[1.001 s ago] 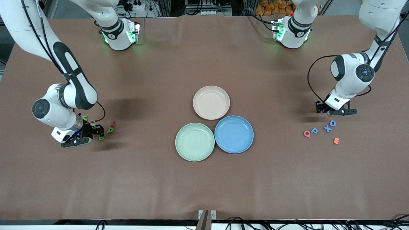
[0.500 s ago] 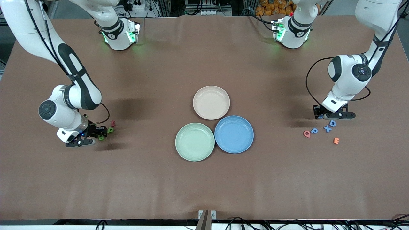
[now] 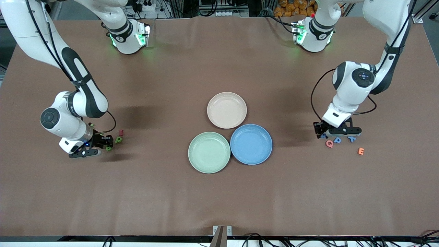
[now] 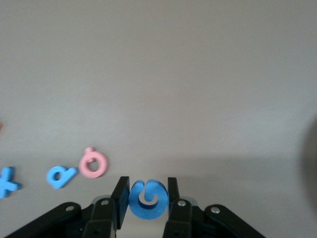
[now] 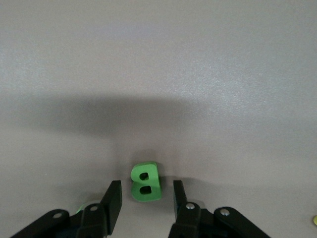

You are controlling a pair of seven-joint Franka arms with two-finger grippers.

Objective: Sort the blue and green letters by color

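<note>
Two legible letters: green B (image 5: 144, 182) (blue G (image 4: 146, 199) gripped).

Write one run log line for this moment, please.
left hand: shut on blue G | right hand: open around green B | plates: empty

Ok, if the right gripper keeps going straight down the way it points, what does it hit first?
Probably the green B, which sits between the open fingers of the right gripper, not yet pinched. Below it there is only the table.
</note>
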